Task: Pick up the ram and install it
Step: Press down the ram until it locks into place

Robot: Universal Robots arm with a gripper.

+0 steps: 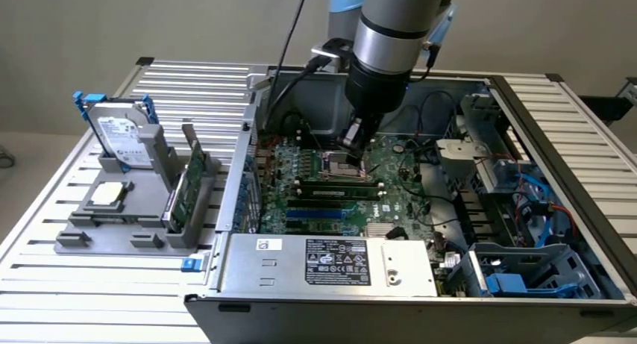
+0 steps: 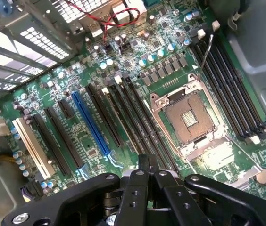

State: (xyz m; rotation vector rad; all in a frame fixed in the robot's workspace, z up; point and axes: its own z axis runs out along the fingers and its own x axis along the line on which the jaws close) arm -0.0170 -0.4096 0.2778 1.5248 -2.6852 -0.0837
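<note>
Tool (image 2: 145,162) shut, fingers together, nothing gripped, hovering low over motherboard (image 2: 137,89) beside CPU socket (image 2: 188,117). Ram (image 1: 192,178) on edge in motherboard slot, inside case — I judge pickup already done. Stick thin, green, rigid; slots long, black, narrow.

Soft, even daylight fills the exterior view with faint shadows inside the case (image 1: 557,135), while the wrist view is bright, with glare on the grille (image 2: 43,40) at ten o'clock and a blurred gripper (image 2: 145,176) at six o'clock.
</note>
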